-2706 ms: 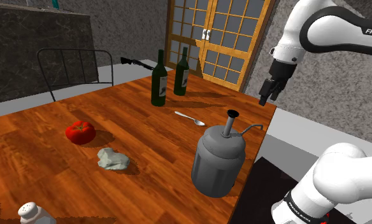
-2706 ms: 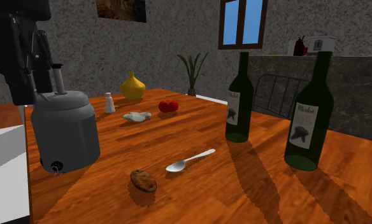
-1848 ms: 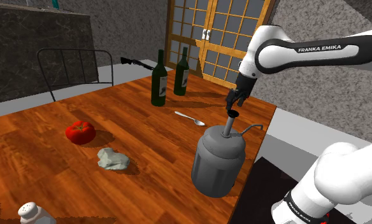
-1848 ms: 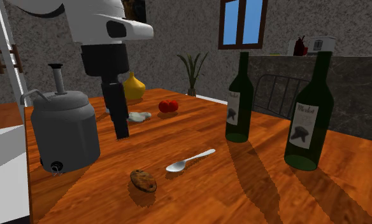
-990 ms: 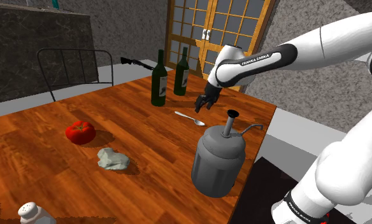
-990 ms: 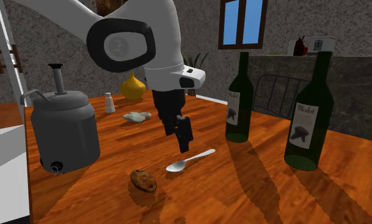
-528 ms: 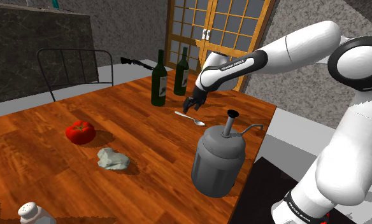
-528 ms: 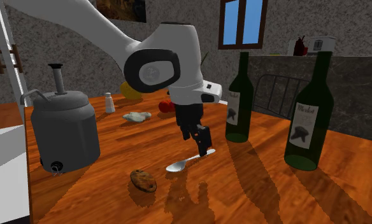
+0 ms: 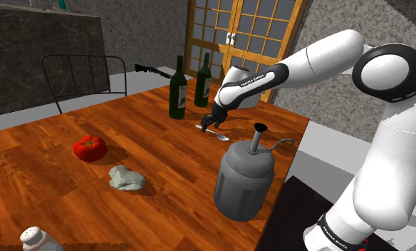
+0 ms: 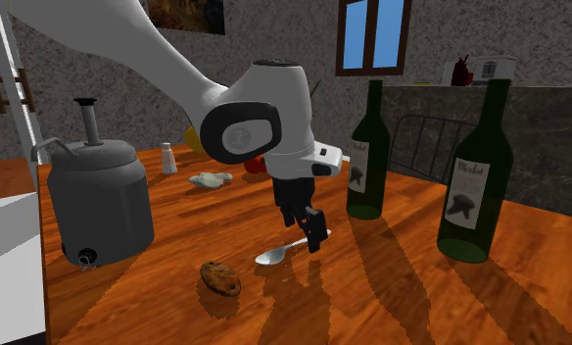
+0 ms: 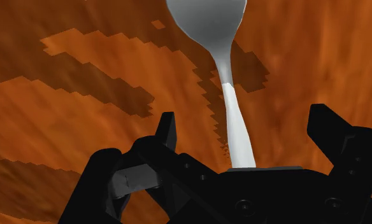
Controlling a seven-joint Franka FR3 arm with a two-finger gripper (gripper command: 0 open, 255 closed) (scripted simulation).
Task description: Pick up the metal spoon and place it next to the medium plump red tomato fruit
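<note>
Shoulder view. Gripper [image 9: 209, 123] sits low over the spoon [image 9: 215, 133], upper middle of frame, on the wooden table [image 9: 50, 185]. Tomato [image 9: 90, 147] is centre left, well apart from the spoon. Two green bottles [image 9: 177, 89] stand just behind the gripper. Grey canister [image 9: 243, 178] is lower right, near the table's right edge. Bare wood runs from spoon to tomato. A grey crumpled lump [image 9: 125, 178] lies below the tomato.

Second exterior view. Gripper [image 10: 314, 236] is at frame centre, tips at the spoon [image 10: 277, 254] handle. A brown lump [image 10: 219, 278] lies near the bowl, lower left.

Wrist view. Fingers [image 11: 167, 130] stand apart with the spoon [image 11: 232, 83] handle between them, untouched. Judged: grasp step, not yet closed. Next move: clamp the handle, lift clear of the bottles, carry it across the open wood and set it down next to the tomato.
</note>
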